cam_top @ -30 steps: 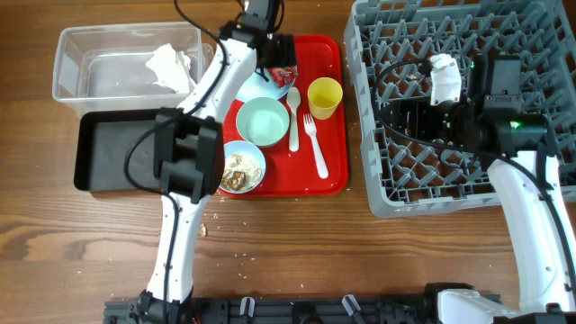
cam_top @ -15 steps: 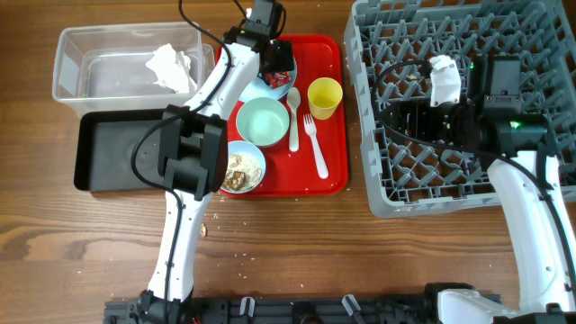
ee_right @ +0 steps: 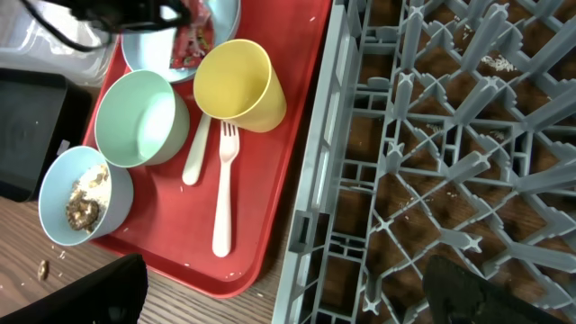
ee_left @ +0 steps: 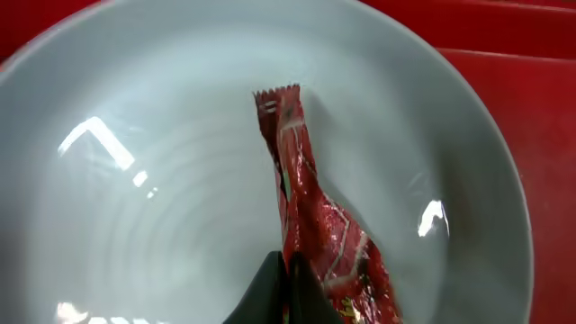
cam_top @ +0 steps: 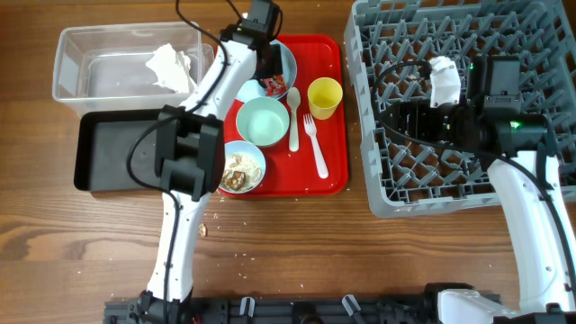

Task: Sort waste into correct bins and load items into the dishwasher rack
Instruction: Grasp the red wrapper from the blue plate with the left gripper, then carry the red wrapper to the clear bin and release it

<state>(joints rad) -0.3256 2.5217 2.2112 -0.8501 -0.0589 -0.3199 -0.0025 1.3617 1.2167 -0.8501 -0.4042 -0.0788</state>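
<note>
While the left gripper [ee_left: 288,290] is pinching the small red-and-white printed wrapper [ee_left: 310,207] inside the round pale-blue plate [ee_left: 135,180], the right gripper [ee_right: 283,270] is hovering open over the grey plastic grid rack [ee_right: 450,135].

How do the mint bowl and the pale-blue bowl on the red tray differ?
The mint bowl is empty; the pale-blue bowl holds food scraps. The mint bowl sits in the middle of the red tray beside the spoon; the pale-blue bowl at its near-left corner. The mint bowl looks slightly wider than the pale-blue bowl. Both stand upright on the tray.
</note>
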